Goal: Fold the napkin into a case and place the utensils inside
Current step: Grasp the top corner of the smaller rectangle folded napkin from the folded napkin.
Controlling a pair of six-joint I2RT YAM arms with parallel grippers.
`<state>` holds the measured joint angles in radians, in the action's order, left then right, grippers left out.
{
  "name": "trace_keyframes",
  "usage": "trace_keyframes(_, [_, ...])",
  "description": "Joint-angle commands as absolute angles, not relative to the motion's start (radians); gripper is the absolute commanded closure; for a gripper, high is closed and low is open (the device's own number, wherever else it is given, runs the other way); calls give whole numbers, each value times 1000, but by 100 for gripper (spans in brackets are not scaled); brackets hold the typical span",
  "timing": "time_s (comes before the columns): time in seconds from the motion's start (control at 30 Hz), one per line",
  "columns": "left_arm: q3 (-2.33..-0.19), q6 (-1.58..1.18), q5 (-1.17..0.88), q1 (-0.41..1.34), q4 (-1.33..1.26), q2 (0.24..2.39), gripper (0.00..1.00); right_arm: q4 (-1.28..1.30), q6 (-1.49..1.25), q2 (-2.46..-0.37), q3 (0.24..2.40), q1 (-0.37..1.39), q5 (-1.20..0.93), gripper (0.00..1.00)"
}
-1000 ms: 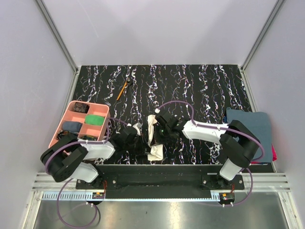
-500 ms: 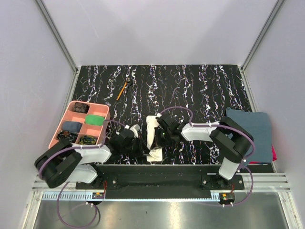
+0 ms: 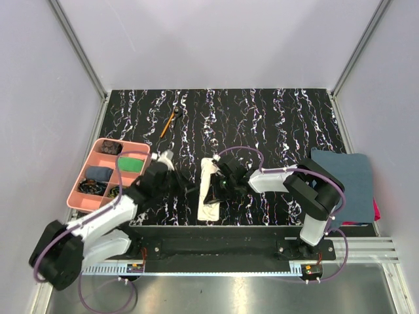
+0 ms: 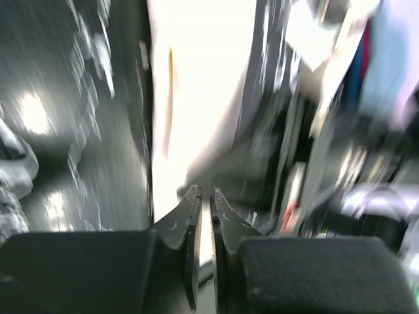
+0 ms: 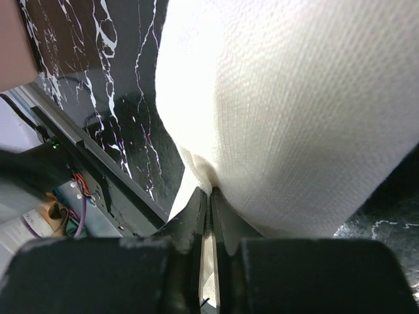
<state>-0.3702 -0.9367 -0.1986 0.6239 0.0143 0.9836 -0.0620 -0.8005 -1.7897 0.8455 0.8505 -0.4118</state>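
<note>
Right wrist: coarse-woven cream napkin (image 5: pixel 294 111) — its soft fold pinched in the right hand (image 5: pixel 209 196), nearly closed.

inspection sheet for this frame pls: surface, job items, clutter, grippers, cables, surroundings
Surface: black white-veined mat on the table.
Job's things: cream napkin lying as a narrow folded strip near the front edge; orange-handled stick far back on the mat; spoon not made out.
Clutter: pink compartment tray at left, holding small items; dark blue-grey towel at right, something red under its near corner.
Grippers: right gripper nearly shut, pinching the napkin's edge; left gripper nearly shut, empty, above the table, close by the cloth's left edge.
Cables: purple cable looping over each arm, none on the napkin.
Surroundings: pale enclosure walls, metal rail at the arm bases.
</note>
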Motion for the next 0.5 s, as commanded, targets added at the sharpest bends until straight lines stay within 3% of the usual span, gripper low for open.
trace_keyframes(0.0, [-520, -887, -273, 538, -82, 1170, 92, -72, -772, -1801, 813, 845, -405, 89])
trace_keyframes(0.2, [-520, -989, -457, 531, -391, 1465, 96, -75, -772, -1787, 807, 844, -405, 86])
trace_keyframes(0.3, [-535, -976, -445, 532, -382, 1525, 96, -75, -770, -1773, 802, 841, -411, 81])
trace_keyframes(0.37, [-541, -940, -375, 528, -345, 1537, 96, -75, -773, -1763, 801, 841, -428, 76])
trace_keyframes(0.47, [-566, -875, -289, 526, -241, 1552, 97, -57, -767, -1714, 790, 841, -480, 59])
